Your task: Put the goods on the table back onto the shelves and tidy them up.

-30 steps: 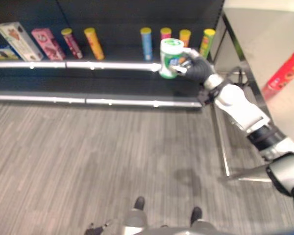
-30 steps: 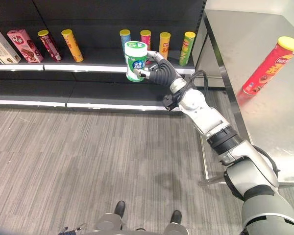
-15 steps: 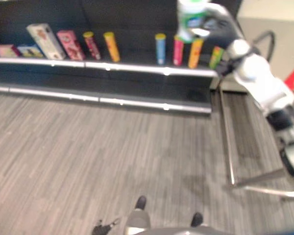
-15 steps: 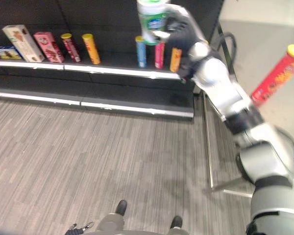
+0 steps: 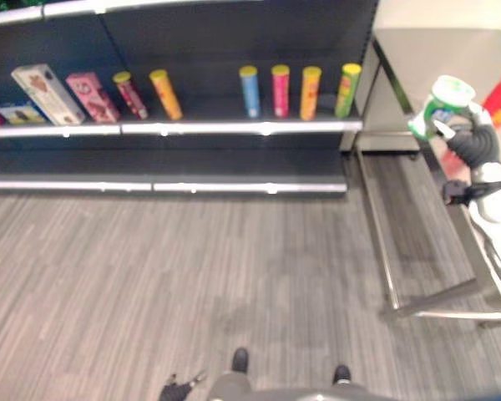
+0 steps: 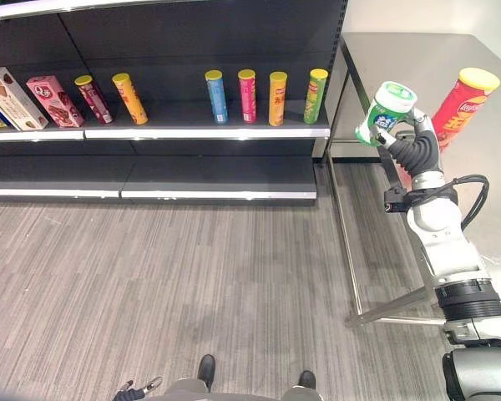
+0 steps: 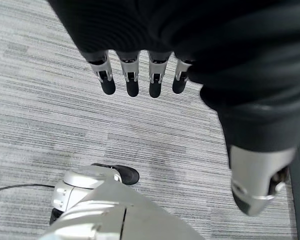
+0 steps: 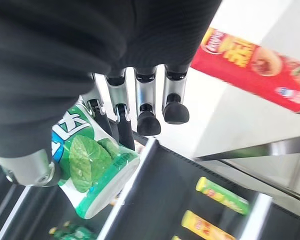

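Moved: right hand (image 6: 417,150) swung its tub (image 6: 386,113) from the shelf (image 6: 209,132) back toward the table (image 6: 417,58).
Left hand (image 7: 140,80): fingers straight, idle.
Tub: at 2 o'clock, clamped in curled fingers.
Handling: probably light, stiff, slick; hold mid-body.

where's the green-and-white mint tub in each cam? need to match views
Left eye view: mint tub at right edge, held by the right hand over the table's left edge.
Right eye view: mint tub right of centre, upper half, same grasp.
Left wrist view: not in it.
Right wrist view: mint tub lower left, beside the fingers.
Shared landmark: red can on the steel table.
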Tool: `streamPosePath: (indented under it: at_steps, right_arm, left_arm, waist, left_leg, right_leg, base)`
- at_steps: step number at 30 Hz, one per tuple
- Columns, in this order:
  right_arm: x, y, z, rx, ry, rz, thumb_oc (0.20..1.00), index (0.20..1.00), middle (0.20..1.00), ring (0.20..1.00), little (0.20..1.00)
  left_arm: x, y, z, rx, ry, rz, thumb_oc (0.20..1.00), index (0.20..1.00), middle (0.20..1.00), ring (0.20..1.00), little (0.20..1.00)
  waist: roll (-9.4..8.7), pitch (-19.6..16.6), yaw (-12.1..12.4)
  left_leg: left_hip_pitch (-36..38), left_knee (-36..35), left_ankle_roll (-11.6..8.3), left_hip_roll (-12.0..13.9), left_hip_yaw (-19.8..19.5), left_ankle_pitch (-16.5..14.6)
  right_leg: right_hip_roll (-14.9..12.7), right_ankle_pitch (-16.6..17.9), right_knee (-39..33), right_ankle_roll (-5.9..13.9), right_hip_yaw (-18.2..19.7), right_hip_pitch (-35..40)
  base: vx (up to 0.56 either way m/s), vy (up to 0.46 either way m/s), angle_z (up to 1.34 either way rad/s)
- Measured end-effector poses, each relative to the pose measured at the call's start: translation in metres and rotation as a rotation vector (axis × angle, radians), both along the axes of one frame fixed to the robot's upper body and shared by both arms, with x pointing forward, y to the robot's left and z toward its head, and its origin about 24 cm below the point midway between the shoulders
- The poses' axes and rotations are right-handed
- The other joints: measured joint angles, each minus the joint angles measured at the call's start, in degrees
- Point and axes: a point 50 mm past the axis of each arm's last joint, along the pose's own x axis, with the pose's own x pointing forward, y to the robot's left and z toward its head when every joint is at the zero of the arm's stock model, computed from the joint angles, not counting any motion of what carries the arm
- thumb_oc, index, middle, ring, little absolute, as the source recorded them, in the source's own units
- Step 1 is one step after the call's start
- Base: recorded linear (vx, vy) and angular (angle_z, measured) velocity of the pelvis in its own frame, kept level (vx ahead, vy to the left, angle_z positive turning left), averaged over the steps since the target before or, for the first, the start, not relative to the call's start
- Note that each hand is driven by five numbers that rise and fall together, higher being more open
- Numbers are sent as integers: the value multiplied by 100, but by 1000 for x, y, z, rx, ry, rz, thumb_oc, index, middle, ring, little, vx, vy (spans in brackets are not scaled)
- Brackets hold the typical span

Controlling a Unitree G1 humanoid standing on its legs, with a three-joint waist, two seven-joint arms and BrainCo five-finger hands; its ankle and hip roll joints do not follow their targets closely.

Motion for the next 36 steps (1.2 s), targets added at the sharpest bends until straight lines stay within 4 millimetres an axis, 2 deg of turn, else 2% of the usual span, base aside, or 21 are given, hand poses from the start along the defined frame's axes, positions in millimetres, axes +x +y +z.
streamPosePath:
  at_steps: [9, 11, 13, 15, 16, 18, 20, 22, 23, 24, 25, 26, 27, 28, 29, 30, 32, 33, 34, 35, 36]
  right_arm:
    - [-6, 1, 18, -86, -56, 14, 200, 200, 200, 200, 200]
    - [-8, 4, 27, -102, -85, 23, 200, 200, 200, 200, 200]
    - [-8, 7, 37, -103, -133, 36, 200, 200, 200, 200, 200]
    - [-9, 9, 45, -102, -167, 41, 200, 200, 200, 200, 200]
    - [-10, 12, 49, -103, -184, 52, 200, 200, 200, 200, 200]
    - [-17, 19, 60, -111, -248, 82, 200, 200, 200, 200, 200]
    - [-20, 18, 66, -101, -294, 67, 200, 200, 200, 200, 200]
    - [-22, 15, 69, -104, -312, 49, 200, 200, 200, 200, 200]
    - [-23, 16, 69, -96, -329, 45, 200, 200, 200, 200, 200]
    - [-24, 22, 66, -82, -332, 66, 200, 200, 200, 200, 200]
    - [-26, 29, 63, -73, -344, 86, 200, 200, 200, 200, 200]
    - [-27, 32, 61, -66, -355, 94, 200, 200, 200, 200, 200]
    - [-30, 35, 58, -54, -363, 103, 200, 200, 200, 200, 200]
    - [-29, 36, 57, -56, -364, 103, 200, 200, 200, 200, 200]
    - [-29, 36, 56, -58, -358, 100, 200, 200, 200, 200, 200]
    - [-29, 36, 57, -61, -361, 95, 200, 200, 200, 200, 200]
    - [-29, 34, 54, -61, -352, 74, 200, 200, 200, 200, 200]
    - [-29, 33, 54, -61, -354, 69, 200, 200, 200, 200, 200]
    - [-30, 32, 57, -73, -361, 64, 200, 200, 200, 200, 200]
    - [-31, 31, 59, -85, -366, 60, 200, 200, 200, 200, 200]
    - [-32, 28, 62, -102, -370, 46, 200, 200, 200, 200, 200]
  left_arm:
    - [1, 0, 0, -2, -2, 0, 1000, 1000, 1000, 1000, 1000]
    - [9, 4, 4, 10, -38, -4, 1000, 1000, 1000, 1000, 1000]
    - [21, 8, 7, 22, -75, -13, 1000, 1000, 1000, 1000, 1000]
    - [24, 7, 7, 17, -79, -9, 1000, 1000, 1000, 1000, 1000]
    - [21, 6, 5, 12, -62, -6, 1000, 1000, 1000, 1000, 1000]
    - [15, 5, 3, 5, -35, -5, 1000, 1000, 1000, 1000, 1000]
    - [15, 5, 1, 3, -19, -5, 1000, 1000, 1000, 1000, 1000]
    - [14, 4, 0, 1, -7, -4, 1000, 1000, 1000, 1000, 1000]
    - [12, 6, 1, 7, -5, 1, 1000, 1000, 1000, 1000, 1000]
    - [15, 14, 3, 28, -9, -4, 1000, 1000, 1000, 1000, 1000]
    - [18, 21, 4, 45, -5, 0, 1000, 1000, 1000, 1000, 1000]
    - [20, 20, 4, 45, 1, 3, 1000, 1000, 1000, 1000, 1000]
    - [23, 23, 5, 62, -10, -19, 1000, 1000, 1000, 1000, 1000]
    - [26, 26, 7, 73, -22, -25, 1000, 1000, 1000, 1000, 1000]
    - [30, 31, 9, 91, -30, -31, 1000, 1000, 1000, 1000, 1000]
    - [29, 34, 10, 99, -20, -35, 1000, 1000, 1000, 1000, 1000]
    - [26, 47, 13, 141, 0, -63, 1000, 1000, 1000, 1000, 1000]
    - [27, 53, 16, 159, -1, -77, 1000, 1000, 1000, 1000, 1000]
    - [31, 59, 19, 179, -15, -90, 1000, 1000, 1000, 1000, 1000]
    - [33, 61, 21, 186, -23, -97, 1000, 1000, 1000, 1000, 1000]
    - [36, 64, 23, 197, -29, -100, 1000, 1000, 1000, 1000, 1000]
  waist:
    - [52, 23, 14]
    - [12, 148, 44]
    - [-58, 417, 136]
    - [-141, 559, 181]
    - [-180, 579, 276]
    - [-234, 584, 320]
    - [-297, 628, 402]
    - [-253, 605, 499]
    - [-277, 606, 584]
    - [-519, 609, 714]
    - [-709, 598, 776]
    - [-654, 577, 758]
    - [-673, 536, 795]
    - [-701, 529, 811]
    - [-712, 518, 827]
    - [-677, 514, 770]
    - [-693, 438, 698]
    - [-692, 347, 681]
    - [-691, 332, 698]
    - [-670, 329, 640]
    - [-604, 327, 546]
  left_leg:
    - [-97, 30, -19, 8, -41, 1]
    - [-345, 449, -46, -19, -38, -36]
    - [-624, 1076, -74, -41, -59, -54]
    - [-973, 1662, -132, -71, -52, -72]
    - [-1033, 1716, -192, -33, 62, -160]
    - [-1158, 1156, -230, -19, 158, -213]
    - [-1405, 636, -256, -74, 179, -191]
    - [-1514, 334, -248, -103, 256, -199]
    - [-1556, 493, -153, -133, 379, 83]
    - [-1574, 762, -69, -336, 579, 104]
    - [-1567, 1062, 258, -622, 593, -109]
    - [-1563, 1202, 460, -589, 707, 16]
    - [-1550, 1482, 633, -686, 715, -211]
    - [-1508, 1560, 676, -769, 726, -445]
    - [-1356, 1570, 791, -861, 733, -451]
    - [-1256, 1582, 899, -848, 711, -471]
    - [-888, 1682, 1118, -1080, 623, -767]
    - [-802, 1626, 1163, -1101, 603, -794]
    - [-670, 1490, 1226, -1098, 532, -835]
    - [-567, 1309, 1203, -1059, 484, -720]
    - [-476, 1185, 1251, -1016, 337, -710]
  right_leg:
    - [17, -15, 1, 1, -8, -75]
    - [45, -49, 29, -47, -14, -103]
    - [65, -117, 18, -197, -4, -65]
    - [43, -130, 0, -314, -37, 33]
    - [14, -171, -6, -354, 12, 52]
    - [-4, -193, -4, -363, 27, -49]
    - [-46, -224, -4, -330, 153, -139]
    - [-92, -255, -4, -284, 171, -89]
    - [-181, -335, -5, -176, 275, -39]
    - [-403, -463, 14, -288, 386, 6]
    - [-660, -419, 216, -286, 462, 67]
    - [-731, -488, 398, -217, 408, 123]
    - [-813, -379, 718, -190, 419, 113]
    - [-855, -279, 931, -167, 442, 55]
    - [-959, -181, 1498, -90, 504, -113]
    - [-1102, -235, 2243, -80, 598, -343]
    - [-1342, 165, 3130, -95, 716, -437]
    - [-1431, 310, 3336, -128, 558, -461]
    - [-1431, 242, 3426, -121, 399, -606]
    - [-1415, 14, 3285, -106, 101, -592]
    - [-1263, -156, 3034, -98, -93, -629]
  base:
    - [23, -84, 1]
    - [30, -54, 10]
    - [138, 41, 13]
    - [314, 153, 16]
    - [402, 228, 13]
    - [345, 201, 4]
    - [371, 266, 1]
    - [266, 245, -13]
    - [470, 439, -41]
    - [582, 592, -32]
    - [439, 452, -11]
    - [211, 323, 15]
    - [197, 338, 16]
    - [297, 508, 13]
    - [310, 498, 16]
    - [293, 438, 33]
    - [316, 322, 36]
    - [362, 214, 9]
    - [357, 131, 6]
    - [264, 64, 11]
    - [275, 30, 25]
